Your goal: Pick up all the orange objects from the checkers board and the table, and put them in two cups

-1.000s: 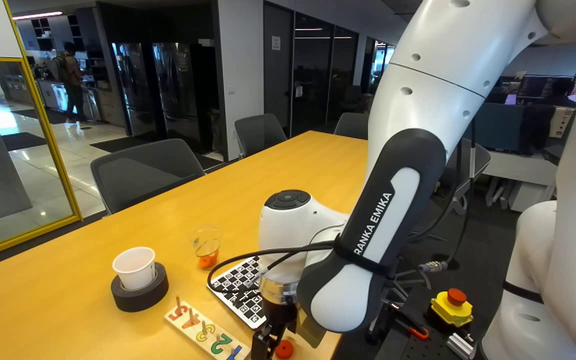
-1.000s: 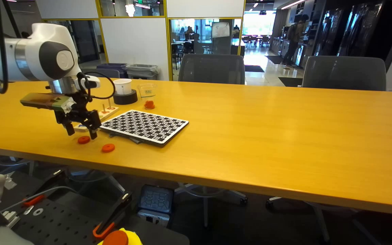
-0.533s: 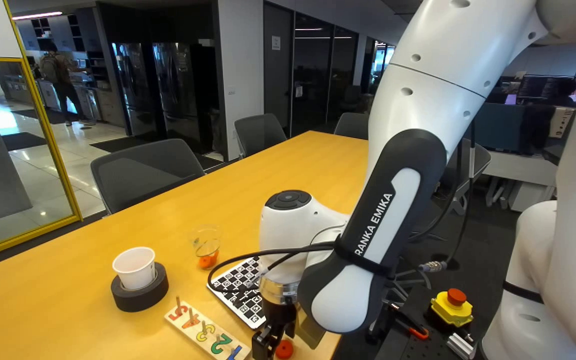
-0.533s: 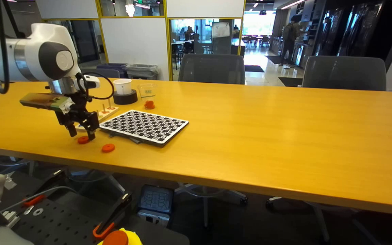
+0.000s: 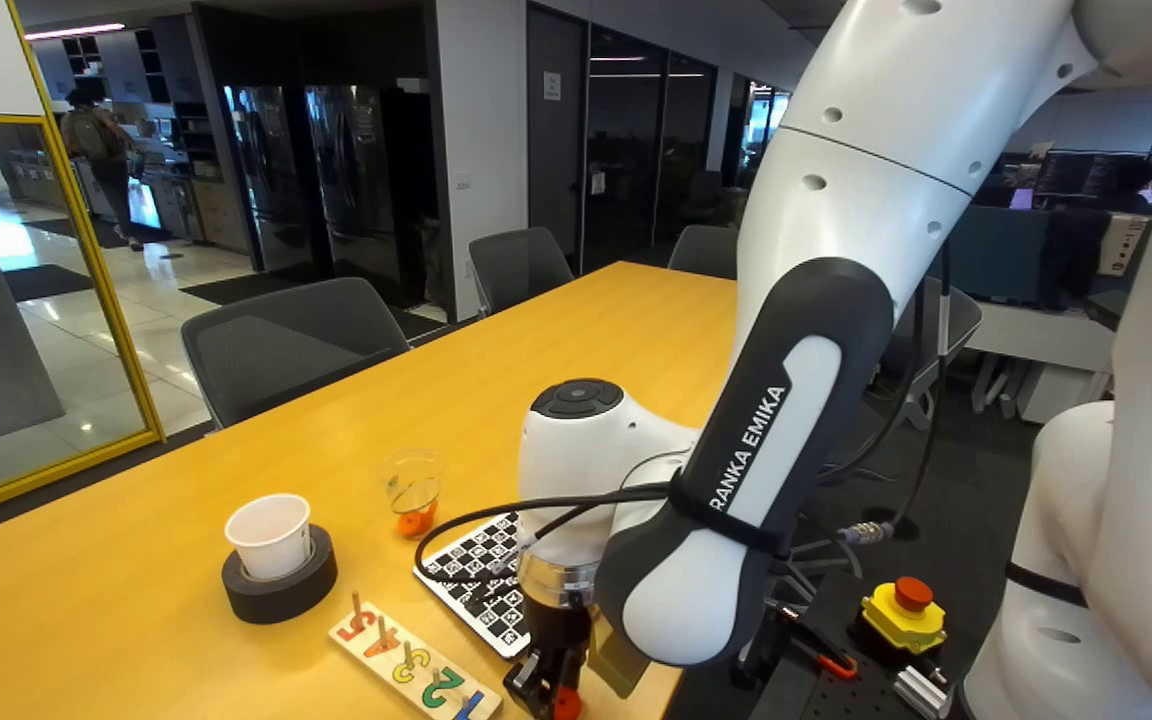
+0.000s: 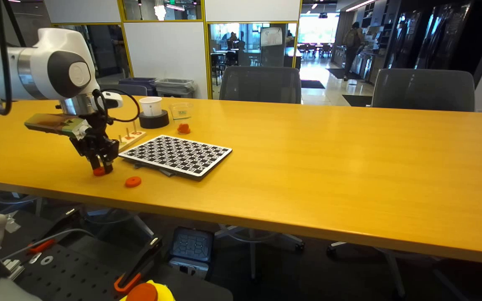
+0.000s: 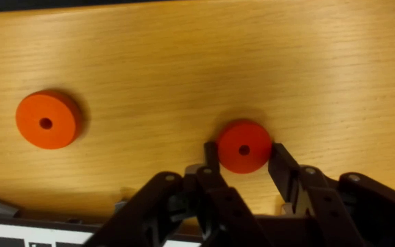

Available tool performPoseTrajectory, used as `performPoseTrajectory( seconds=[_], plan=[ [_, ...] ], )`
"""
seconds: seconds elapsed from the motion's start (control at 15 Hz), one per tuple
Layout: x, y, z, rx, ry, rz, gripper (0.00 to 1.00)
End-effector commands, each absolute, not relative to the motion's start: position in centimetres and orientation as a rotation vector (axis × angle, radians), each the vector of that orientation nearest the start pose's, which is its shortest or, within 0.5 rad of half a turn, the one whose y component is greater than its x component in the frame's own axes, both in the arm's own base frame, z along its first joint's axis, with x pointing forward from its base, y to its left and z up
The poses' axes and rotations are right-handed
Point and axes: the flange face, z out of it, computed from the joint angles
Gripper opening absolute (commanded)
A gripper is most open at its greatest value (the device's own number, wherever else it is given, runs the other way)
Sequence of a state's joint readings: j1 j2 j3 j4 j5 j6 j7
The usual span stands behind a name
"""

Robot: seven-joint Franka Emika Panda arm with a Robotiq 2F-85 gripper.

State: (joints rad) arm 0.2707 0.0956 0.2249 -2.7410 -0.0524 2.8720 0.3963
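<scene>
A disc lies on the table near the board.

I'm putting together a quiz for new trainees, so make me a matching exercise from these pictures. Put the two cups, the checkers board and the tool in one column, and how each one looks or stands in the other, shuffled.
Things
1. white cup
2. clear glass
3. checkers board
4. tool

Descriptions
A. orange showing at its bottom
B. closed on an orange piece
C. dark grey ring around its foot
D. black and white checks

Right pairs: 1-C, 2-A, 3-D, 4-B
</scene>
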Motion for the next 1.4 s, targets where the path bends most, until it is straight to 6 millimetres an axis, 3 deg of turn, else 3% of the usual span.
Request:
performPoseTrajectory(
  seconds=[0.0,0.13,0.33,0.47,0.73,1.0,1.33],
  plan=[
    [34.7,19.2,20.8,-3.111,-0.212,-0.094,0.21],
    [35.5,19.0,22.1,-3.124,-0.227,-0.113,0.21],
    [37.6,19.0,25.7,-3.174,-0.275,-0.134,0.21],
    [39.8,19.4,28.8,-3.212,-0.329,-0.148,0.21],
    [46.3,21.0,34.0,-3.228,-0.478,-0.168,0.21],
    [53.1,22.5,36.1,-3.177,-0.628,-0.195,0.21],
    [59.7,24.5,35.8,-3.098,-0.854,-0.169,0.21]
  ],
)
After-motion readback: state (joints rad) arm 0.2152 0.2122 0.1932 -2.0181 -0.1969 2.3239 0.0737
